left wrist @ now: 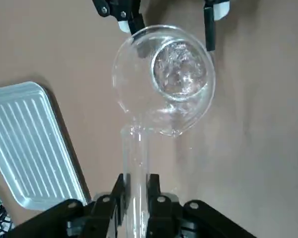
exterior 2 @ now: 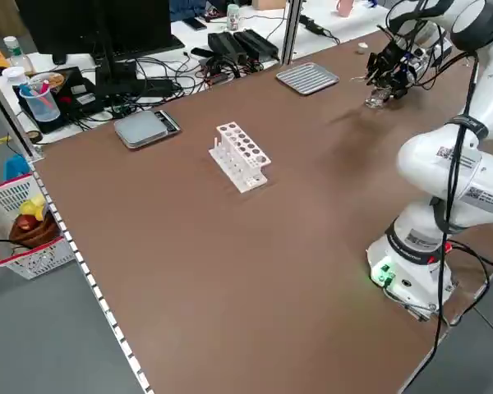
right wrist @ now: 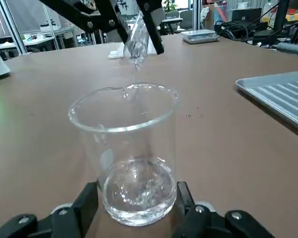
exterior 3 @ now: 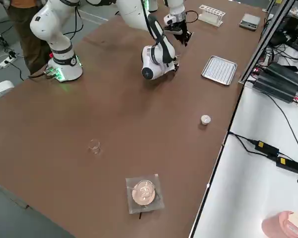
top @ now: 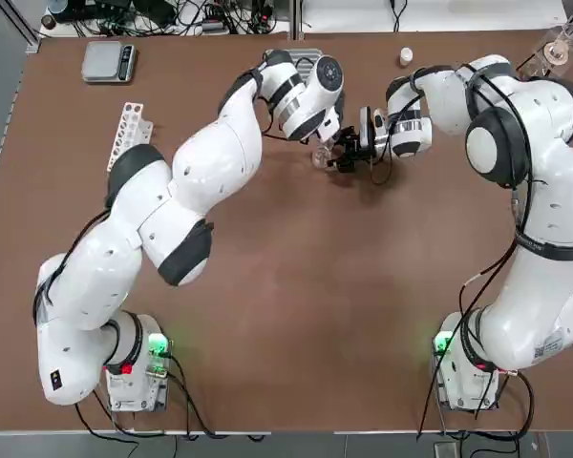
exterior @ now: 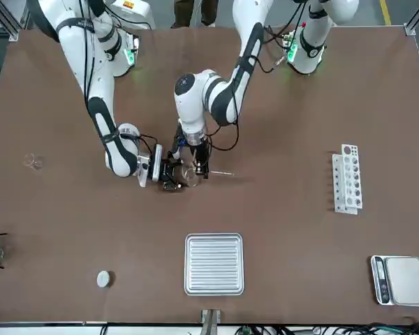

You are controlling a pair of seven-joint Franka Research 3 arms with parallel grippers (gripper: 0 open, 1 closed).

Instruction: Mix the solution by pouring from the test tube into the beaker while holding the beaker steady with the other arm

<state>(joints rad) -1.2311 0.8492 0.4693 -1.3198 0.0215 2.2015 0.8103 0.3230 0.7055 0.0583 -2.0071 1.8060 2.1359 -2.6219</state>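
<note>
The clear glass beaker (right wrist: 131, 148) stands on the brown table near its middle, with a little clear liquid in its bottom. My right gripper (right wrist: 134, 203) is shut on the beaker's base from the side. In the left wrist view the beaker (left wrist: 164, 79) shows from above. My left gripper (left wrist: 135, 191) is shut on the test tube (left wrist: 134, 163), which is tilted with its mouth just over the beaker's rim. The overhead camera shows the beaker (top: 322, 157) between the left gripper (top: 334, 141) and the right gripper (top: 351, 153).
A ribbed metal tray (exterior: 214, 264) lies beyond the beaker at the table's far edge. Also on the table are a white tube rack (exterior: 348, 178), a grey scale (exterior: 401, 280), a white cap (exterior: 104, 279) and a small glass piece (exterior: 33, 162).
</note>
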